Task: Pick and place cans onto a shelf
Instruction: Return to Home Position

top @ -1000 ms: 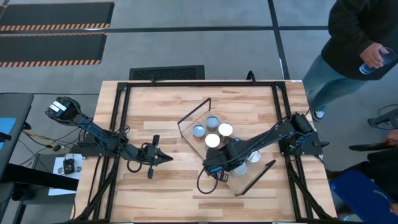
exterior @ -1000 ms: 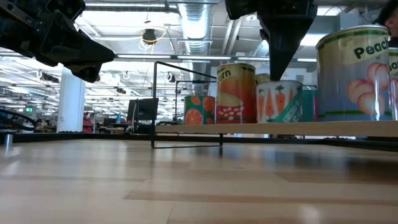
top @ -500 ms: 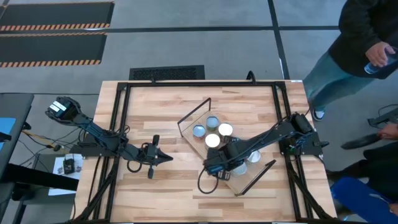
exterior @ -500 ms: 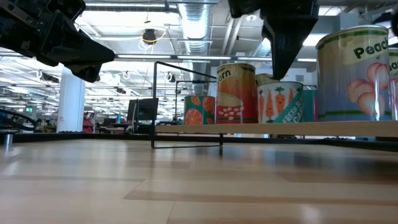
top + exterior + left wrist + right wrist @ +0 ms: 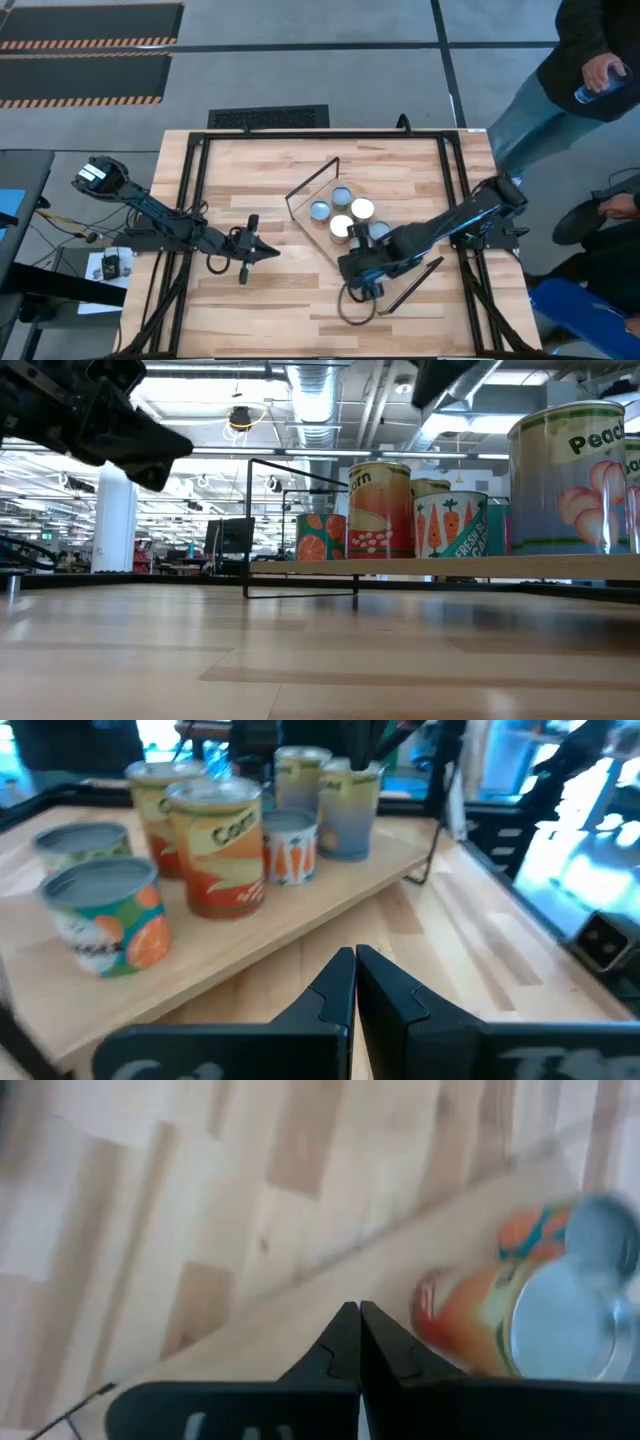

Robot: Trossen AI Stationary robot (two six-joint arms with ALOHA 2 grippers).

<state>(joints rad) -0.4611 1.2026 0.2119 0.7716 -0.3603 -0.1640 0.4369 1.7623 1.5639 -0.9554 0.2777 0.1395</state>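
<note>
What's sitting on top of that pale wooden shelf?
Upright cans stand on the shelf: a corn can, a small carrot can, a large peach can. Others behind them are partly covered, so their number stays unclear.

Orange corn can (image 5: 379, 510), teal-and-white carrot can (image 5: 450, 525)

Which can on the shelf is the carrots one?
The short can with orange carrots on a white and teal label. In the low view it stands between the taller corn can and the big peach can.
</note>
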